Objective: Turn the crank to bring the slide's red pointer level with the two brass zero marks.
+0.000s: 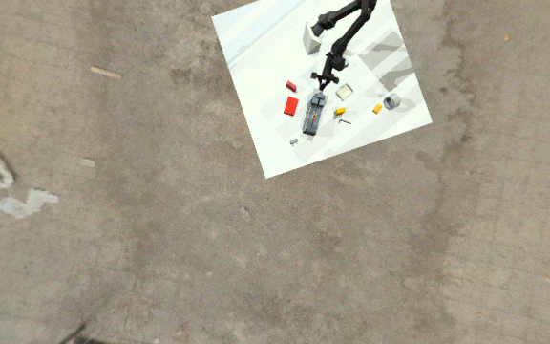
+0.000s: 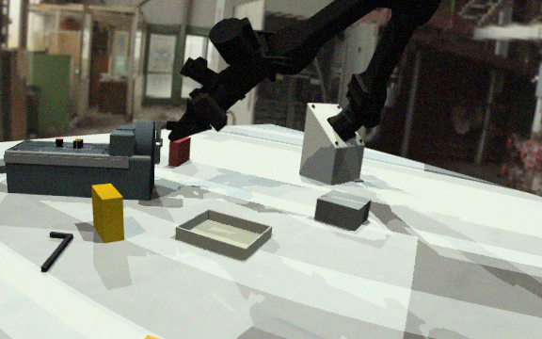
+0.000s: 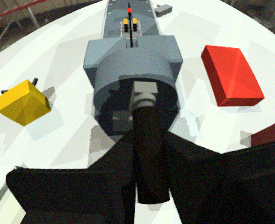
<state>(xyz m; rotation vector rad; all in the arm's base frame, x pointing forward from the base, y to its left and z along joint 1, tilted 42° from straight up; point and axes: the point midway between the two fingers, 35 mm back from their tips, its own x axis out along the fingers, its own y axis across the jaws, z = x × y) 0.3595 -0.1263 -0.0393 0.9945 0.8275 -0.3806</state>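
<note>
The machine [image 2: 75, 165] lies on the white table [image 2: 393, 264], and all places here are given from it. At its round end the gripper [image 2: 173, 133] has its jaws pinching the dark crank handle [image 3: 149, 156], which sticks out from the drum [image 3: 136, 79]. On top of the machine, toward the far end, the red pointer [image 3: 129, 10] sits just beyond the brass marks [image 3: 128, 26]. A yellow block [image 2: 107, 213] stands in front of the machine, and a red block [image 2: 180, 151] stands behind it.
</note>
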